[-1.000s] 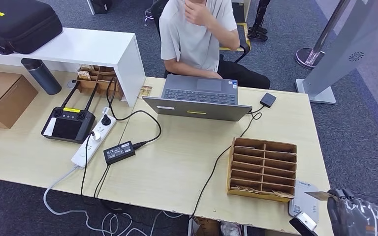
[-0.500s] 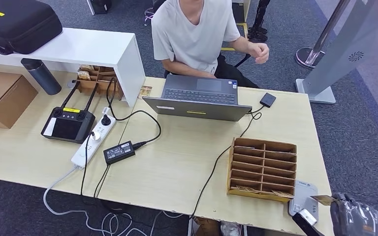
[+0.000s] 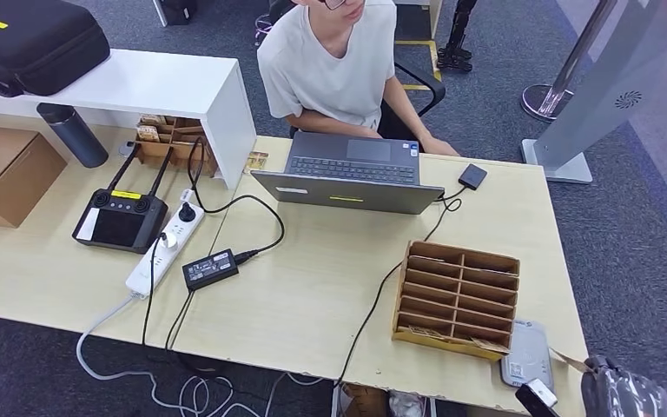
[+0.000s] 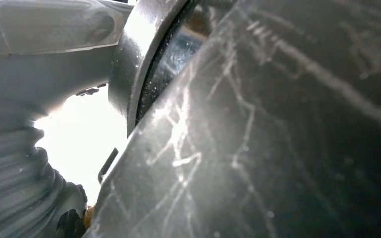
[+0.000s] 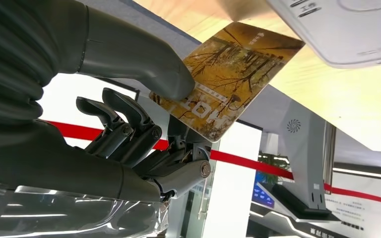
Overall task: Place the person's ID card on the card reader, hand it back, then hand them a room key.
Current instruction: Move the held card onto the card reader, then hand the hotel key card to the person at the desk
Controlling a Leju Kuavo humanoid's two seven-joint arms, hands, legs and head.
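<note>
My right hand (image 3: 625, 391) sits at the table's near right corner, just past the edge. In the right wrist view its thumb (image 5: 144, 59) and fingers pinch a card (image 5: 228, 79) printed with golden trees and lettering. That card (image 3: 566, 358) shows edge-on in the head view, pointing toward the grey card reader (image 3: 527, 352), whose top face (image 5: 347, 29) is close beside the card. I cannot tell if they touch. The person (image 3: 330, 61) sits behind the laptop (image 3: 352, 174), one hand on the table beside it. My left hand's ribbed cover (image 4: 10, 163) shows, its fingers hidden.
A wooden slotted box (image 3: 456, 298) stands beside the reader, with a cable running past it to a small black adapter (image 3: 472, 176). A power strip (image 3: 167, 243), charger brick (image 3: 210, 268) and controller (image 3: 122, 217) lie on the left. A white shelf (image 3: 130, 87) stands at the back left.
The person lowered a hand from the face to the table beside the laptop and leaned forward. My right hand with the card sank lower right. The wooden box and reader shifted slightly left.
</note>
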